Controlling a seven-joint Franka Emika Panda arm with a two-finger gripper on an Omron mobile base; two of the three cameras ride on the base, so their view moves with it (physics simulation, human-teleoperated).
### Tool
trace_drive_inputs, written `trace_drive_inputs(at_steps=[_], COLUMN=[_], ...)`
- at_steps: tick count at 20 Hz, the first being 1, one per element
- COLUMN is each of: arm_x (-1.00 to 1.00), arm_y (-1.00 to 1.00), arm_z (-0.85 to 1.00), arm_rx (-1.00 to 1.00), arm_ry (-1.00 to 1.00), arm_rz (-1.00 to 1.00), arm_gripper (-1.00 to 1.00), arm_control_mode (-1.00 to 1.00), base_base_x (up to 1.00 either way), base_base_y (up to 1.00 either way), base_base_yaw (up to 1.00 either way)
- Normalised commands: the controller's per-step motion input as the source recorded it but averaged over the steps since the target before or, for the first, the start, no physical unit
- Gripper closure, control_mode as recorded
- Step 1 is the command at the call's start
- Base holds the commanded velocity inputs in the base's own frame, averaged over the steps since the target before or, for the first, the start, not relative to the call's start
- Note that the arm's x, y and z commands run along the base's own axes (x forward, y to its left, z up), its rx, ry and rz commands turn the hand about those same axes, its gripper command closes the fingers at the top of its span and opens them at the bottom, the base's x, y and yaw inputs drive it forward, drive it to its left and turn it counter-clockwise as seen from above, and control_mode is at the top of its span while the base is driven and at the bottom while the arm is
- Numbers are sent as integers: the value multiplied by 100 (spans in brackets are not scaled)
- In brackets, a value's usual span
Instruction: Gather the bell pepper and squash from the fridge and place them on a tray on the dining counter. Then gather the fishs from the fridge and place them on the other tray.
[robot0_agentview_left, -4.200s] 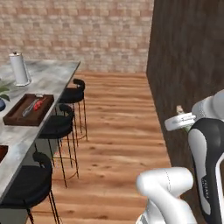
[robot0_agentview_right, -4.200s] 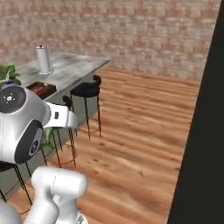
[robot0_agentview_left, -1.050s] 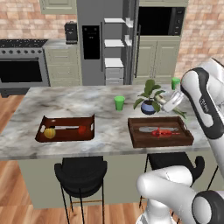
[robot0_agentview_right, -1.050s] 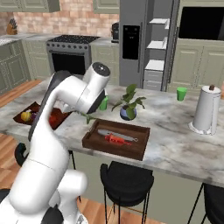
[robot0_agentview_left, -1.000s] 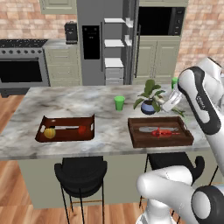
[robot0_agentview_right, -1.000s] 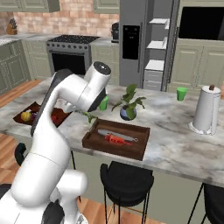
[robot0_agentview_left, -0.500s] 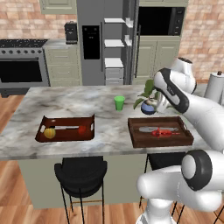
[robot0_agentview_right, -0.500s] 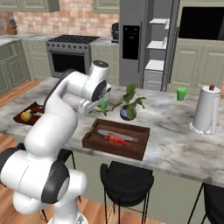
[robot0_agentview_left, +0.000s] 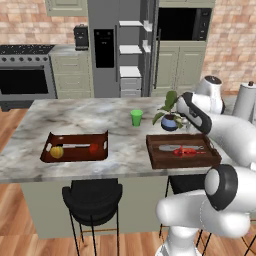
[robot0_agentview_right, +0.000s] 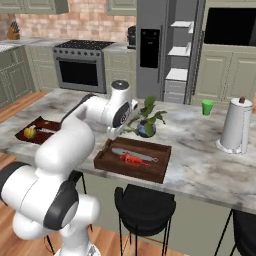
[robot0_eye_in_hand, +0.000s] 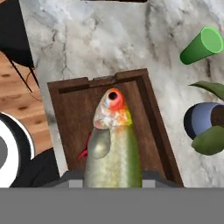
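Note:
My gripper is shut on a silvery-green fish with an orange-red head, held over the near end of the dark wooden tray. Under it a bit of the reddish fish shows. On the dining counter that right tray holds the reddish fish beside a grey streak. The left tray holds the yellow squash and the red bell pepper. The fridge stands behind with one door open. My arm bends over the tray's left end.
A green cup and a potted plant stand just behind the right tray. A white paper-towel roll is at the counter's right end. Black stools stand along the near side. A stove is at the back left.
Since four seconds ago the base has turned from the wooden floor to face the counter. In the last second the arm has dipped slightly lower over the right tray with the fish.

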Motion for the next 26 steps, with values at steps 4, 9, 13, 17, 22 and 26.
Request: trace_drive_inputs(at_steps=[4,9,13,17,22,26], arm_x=[27,37,43,38,21,0], arm_y=[-39,-26,-11,-3,-10,-8], arm_z=[-29,-35,-21,-12,-11,-14], arm_rx=[-10,-8,-3,0,0,0], arm_ry=[-10,0,0,1,6,5], arm_rz=[0,0,0,0,0,0], arm_gripper=[100,100,100,100,100,100], arm_control_mode=[-100,-100,-100,-100,-100,-100], base_base_x=[0,0,0,0,0,0], base_base_y=[0,0,0,0,0,0], base_base_yaw=[0,0,0,0,0,0])
